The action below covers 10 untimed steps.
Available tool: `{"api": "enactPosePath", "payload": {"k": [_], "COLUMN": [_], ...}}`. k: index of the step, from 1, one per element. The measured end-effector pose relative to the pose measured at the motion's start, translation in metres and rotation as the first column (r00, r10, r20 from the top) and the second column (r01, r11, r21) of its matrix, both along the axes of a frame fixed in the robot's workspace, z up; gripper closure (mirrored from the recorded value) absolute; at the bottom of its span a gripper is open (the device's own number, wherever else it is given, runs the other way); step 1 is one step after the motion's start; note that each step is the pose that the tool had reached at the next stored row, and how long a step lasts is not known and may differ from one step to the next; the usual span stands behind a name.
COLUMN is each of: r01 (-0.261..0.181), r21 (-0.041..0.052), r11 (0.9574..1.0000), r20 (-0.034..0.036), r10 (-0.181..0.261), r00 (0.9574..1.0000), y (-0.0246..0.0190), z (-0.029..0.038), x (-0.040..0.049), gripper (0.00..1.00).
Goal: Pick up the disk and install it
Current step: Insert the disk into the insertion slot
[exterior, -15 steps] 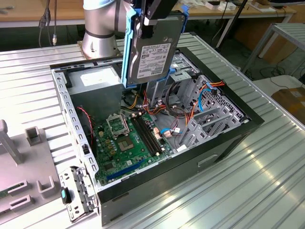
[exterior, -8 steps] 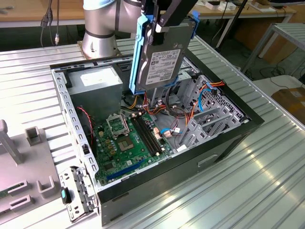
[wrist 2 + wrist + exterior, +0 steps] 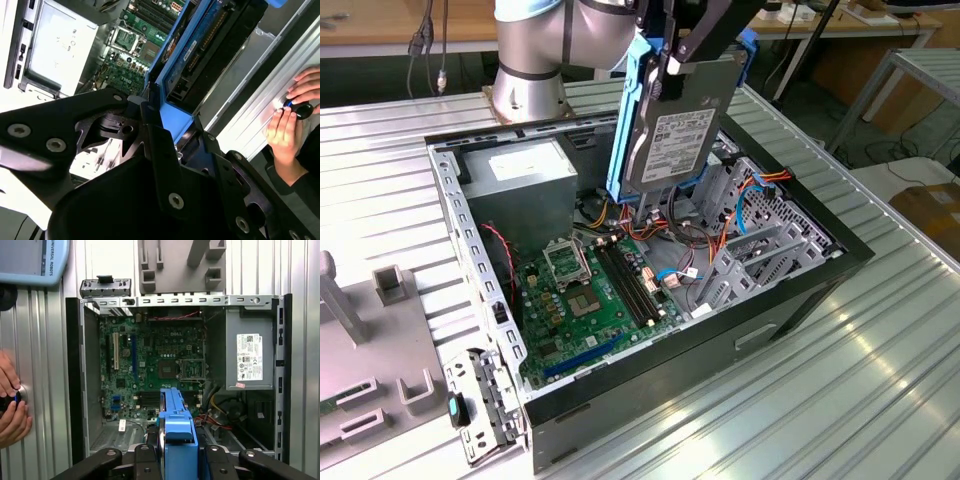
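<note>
Ribbed metal table point(image 3: 890, 330), open case point(image 3: 720, 350) lying on it, and I hang above the opening. My gripper point(image 3: 668, 62) is clamped on the disk point(image 3: 675, 135), held on edge over the board point(image 3: 600, 290). Watch it: loose cables point(image 3: 718, 238) underneath could snag a blue rail and twist the disk in my jaws. A person's hand point(image 3: 14, 424) rests just beside the case.

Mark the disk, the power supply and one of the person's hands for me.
disk point(image 3: 682, 140): exterior view, on its white label.
power supply point(image 3: 248, 357): first wrist view, on its white sticker.
hand point(image 3: 284, 137): second wrist view, on the back of the hand that ends in a dark sleeve.
</note>
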State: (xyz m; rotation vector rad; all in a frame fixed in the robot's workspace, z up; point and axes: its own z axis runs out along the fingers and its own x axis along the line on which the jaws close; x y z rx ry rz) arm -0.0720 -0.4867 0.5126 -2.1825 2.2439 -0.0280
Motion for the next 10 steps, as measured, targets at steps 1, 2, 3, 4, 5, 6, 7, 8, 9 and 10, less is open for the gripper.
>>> {"api": "enactPosePath", "payload": {"k": [1,2,3,4,5,6,7,8,9,10], "r01": [0.000,0.000,0.000,0.000,0.000,0.000,0.000,0.000,0.000,0.000], "r21": [0.0001,0.0000,0.0000,-0.0001,0.0000,-0.0001,-0.0001,0.0000,-0.0005,-0.0007], "r11": [1.0000,1.0000,1.0000,1.0000,1.0000,1.0000,1.0000,1.0000,1.0000,1.0000], "r20": [0.0001,0.0001,0.0001,0.0000,0.0001,0.0000,0.0000,0.0001,0.0000,-0.0001], "r10": [0.000,0.000,0.000,0.000,0.000,0.000,0.000,0.000,0.000,0.000], "r00": [1.0000,1.0000,1.0000,1.0000,1.0000,1.0000,1.0000,1.0000,1.0000,1.0000], "y": [-0.0003,-0.0003,-0.0003,-0.0003,-0.0003,-0.0003,-0.0003,-0.0004,-0.0009,-0.0019], "z": [-0.0002,-0.0002,-0.0003,-0.0003,-0.0004,-0.0004,-0.0004,-0.0006,-0.0006,-0.0007], "x": [0.0039,0.0084,0.0119,0.0159,0.0211,0.0263,0.0296,0.0338,0.0351,0.0359], "gripper": [0.63,0.63,0.63,0.63,0.63,0.63,0.63,0.63,0.63,0.63]}}
